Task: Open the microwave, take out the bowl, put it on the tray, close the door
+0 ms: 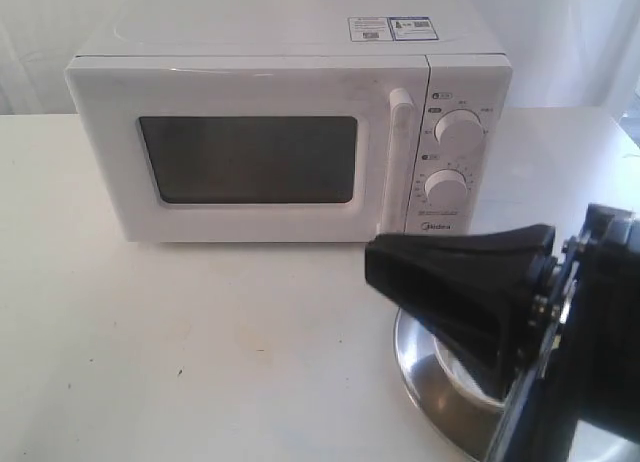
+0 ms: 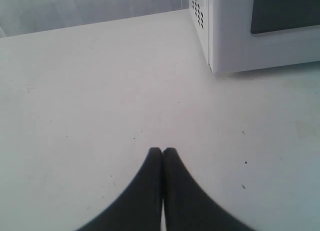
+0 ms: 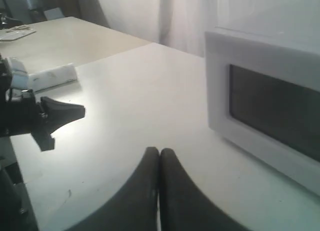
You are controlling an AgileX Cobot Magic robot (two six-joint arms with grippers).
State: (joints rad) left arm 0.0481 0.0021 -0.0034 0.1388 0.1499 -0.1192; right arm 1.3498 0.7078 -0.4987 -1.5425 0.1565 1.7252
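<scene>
Two grippers are in view and neither holds anything. The left gripper (image 2: 162, 152) has its dark fingers pressed tip to tip above bare counter (image 2: 100, 101), off the microwave's side toward the left edge. The right gripper (image 3: 159, 153) is likewise pinched together and empty. In the exterior view it (image 1: 385, 267) hangs high over the front right part of the counter, its tips aimed toward the left edge and just in front of the microwave (image 1: 289, 142).

The microwave sits toward the back edge, about midway between the side edges, with its front facing the front edge. That leaves open counter ahead of it for the door (image 1: 240, 92) to swing and for both arms to work. The door is shut flush, with its upright bar handle (image 1: 399, 162) beside the two knobs (image 1: 460, 130). That handle is the natural place to pull, and the right gripper is the nearer one. My reading is that the opening step is already done and the door closed again.

The bowl can be partly seen on the tray. The window (image 1: 250, 160) is too dark to show what is inside, but the bowl is not behind it.

The tray (image 1: 425, 377) lies near the front right corner, largely hidden under the right arm. The part of it that shows is shiny metal with part of the bowl on it. Placed there, it stands close to the door side, which should have made for a short carry once the bowl was out.
</scene>
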